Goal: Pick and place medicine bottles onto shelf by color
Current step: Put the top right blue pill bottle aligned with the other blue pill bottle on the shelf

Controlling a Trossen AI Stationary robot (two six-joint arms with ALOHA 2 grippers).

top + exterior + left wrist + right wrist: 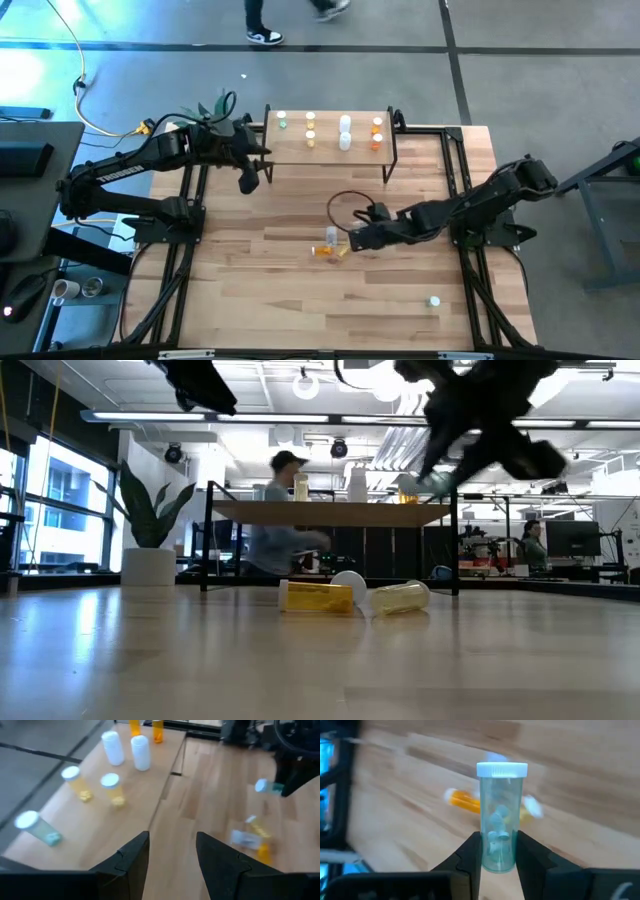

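Observation:
The shelf (330, 150) stands at the table's far middle. On it stand a green bottle (282, 120), two yellow (311, 128), two white (345, 132) and two orange bottles (377, 133). My right gripper (352, 240) is shut on a green bottle (497, 820) above the table's middle. Under it an orange bottle (322, 251), a yellow one (341, 250) and a white one (331, 235) lie on their sides. My left gripper (248, 180) is open and empty, raised near the shelf's left front corner. My right gripper pinches the green bottle's lower body (485, 851) between its two fingers, one on each side. The bottle sticks out along the fingers, its white cap (502, 769) pointing away from the gripper. It is lifted clear of the table, as the low view (432, 482) shows.
Another green bottle (434, 301) stands alone near the table's front right. A black cable loop (345, 205) on my right arm's wrist hangs in the air above the table. A person shows beyond the shelf in the low view (285, 520).

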